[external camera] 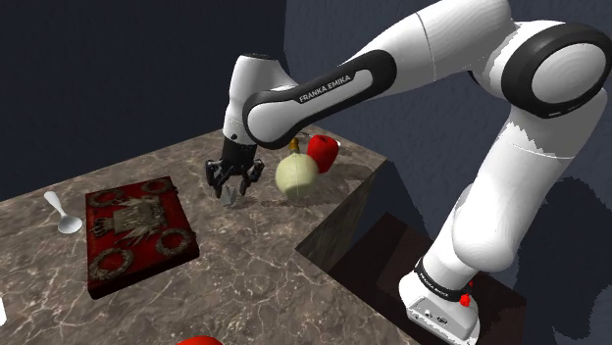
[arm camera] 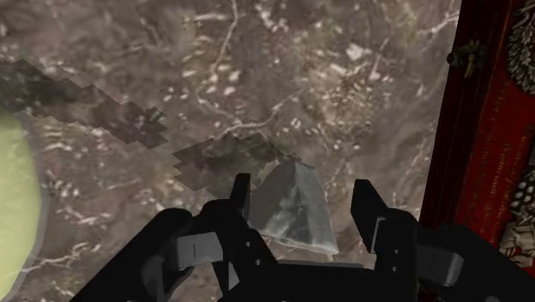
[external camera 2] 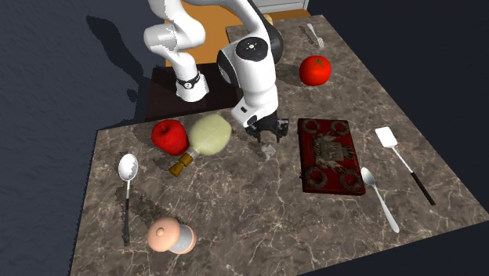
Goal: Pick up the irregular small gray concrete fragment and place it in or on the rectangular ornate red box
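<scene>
Hovering low over the marbled surface (external camera 2: pixel 235 212), the gripper (arm camera: pixel 303 184) straddles the gray fragment (arm camera: pixel 296 214). The 2 fingers (arm camera: pixel 370 210) are spread, 1 on each side, pinching nothing. The chunk sits on the surface between them, closer to 1 finger than the other.

The job now is the grasp, and I'd say centring comes first, so both pads land together rather than shoving the piece sideways. It looks like a wedge with sloping faces, so a slow squeeze taken low down should stop it squirting out. After that it needs a clean lift before any sideways travel.

The red box (external camera 2: pixel 330 154) lies near the fragment, on the second exterior view's right. Its lid looks shut, so I cannot tell what is inside. On top I see 4 raised rings and a central ornament, with nothing loose lying there. Setting the fragment on the lid looks like the likely finish.
</scene>
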Tool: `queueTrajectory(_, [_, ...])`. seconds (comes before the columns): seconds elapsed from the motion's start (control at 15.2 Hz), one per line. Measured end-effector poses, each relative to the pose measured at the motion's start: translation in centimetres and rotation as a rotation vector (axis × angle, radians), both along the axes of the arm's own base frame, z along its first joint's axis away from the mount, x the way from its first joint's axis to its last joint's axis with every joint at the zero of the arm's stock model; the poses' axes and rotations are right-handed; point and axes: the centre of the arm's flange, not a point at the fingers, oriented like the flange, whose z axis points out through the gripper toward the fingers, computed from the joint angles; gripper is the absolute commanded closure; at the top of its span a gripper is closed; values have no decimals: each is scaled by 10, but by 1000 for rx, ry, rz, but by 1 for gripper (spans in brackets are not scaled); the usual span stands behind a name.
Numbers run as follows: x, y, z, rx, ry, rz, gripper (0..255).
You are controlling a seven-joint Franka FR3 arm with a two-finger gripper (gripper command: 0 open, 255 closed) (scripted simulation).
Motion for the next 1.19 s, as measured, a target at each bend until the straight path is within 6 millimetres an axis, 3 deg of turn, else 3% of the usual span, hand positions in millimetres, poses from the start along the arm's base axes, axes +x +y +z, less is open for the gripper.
queueTrajectory(0.73, [0, 0, 7, 0, -1, 0, 255])
queueTrajectory(0.79, [0, 0, 7, 0, -1, 0, 0])
queueTrajectory(0.92, [6, -5, 9, 8, 4, 27, 0])
queueTrajectory(1.19, [40, -30, 24, 47, 9, 303, 0])
